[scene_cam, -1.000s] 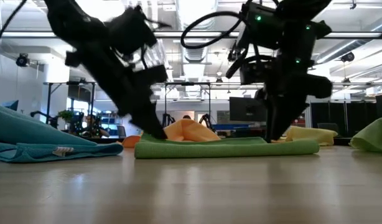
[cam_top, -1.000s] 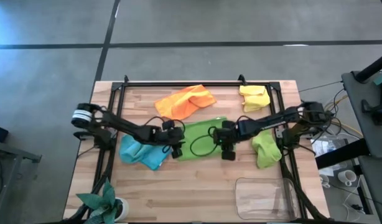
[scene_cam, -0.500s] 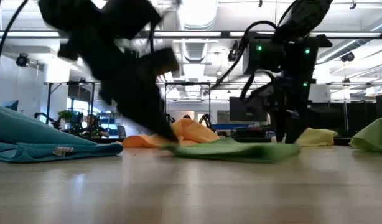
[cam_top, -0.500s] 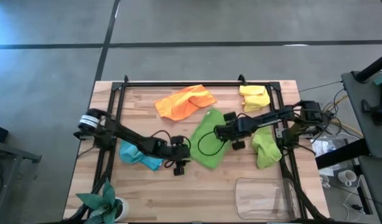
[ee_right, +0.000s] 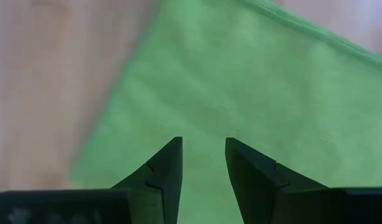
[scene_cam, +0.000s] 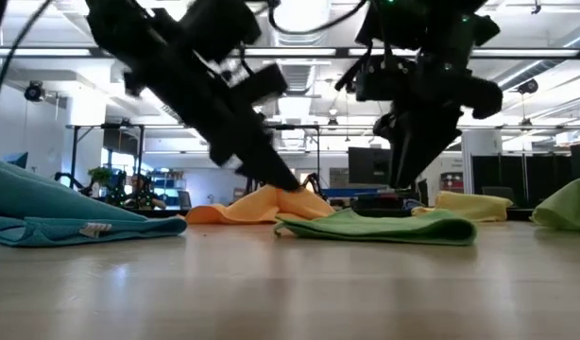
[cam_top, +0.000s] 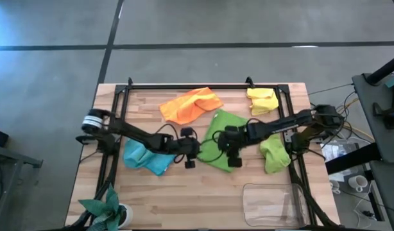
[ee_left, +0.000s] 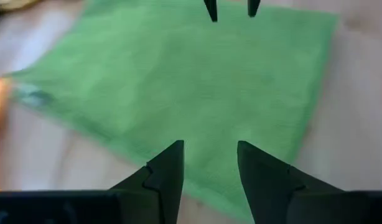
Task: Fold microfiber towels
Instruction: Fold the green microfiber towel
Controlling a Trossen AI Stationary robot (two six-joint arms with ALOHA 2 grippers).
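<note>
A green microfiber towel lies spread flat in the middle of the table, one corner toward the far edge. My left gripper hovers open over its left corner. My right gripper hovers open over its middle, pointing steeply down. In the low view both sets of fingertips stand clear above the cloth. The left wrist view shows the towel under the fingers; the right wrist view shows an edge of it on the wood.
An orange towel and a yellow one lie at the far side. A light blue towel is bunched at the left, a yellow-green one at the right. A clear tray and a plant stand near the front edge.
The green towel, a wide strip with both grippers' fingertips down on it a second ago, has turned about on the table and now lies with a corner toward the far edge. Both grippers swung with it, then rose off the cloth.
</note>
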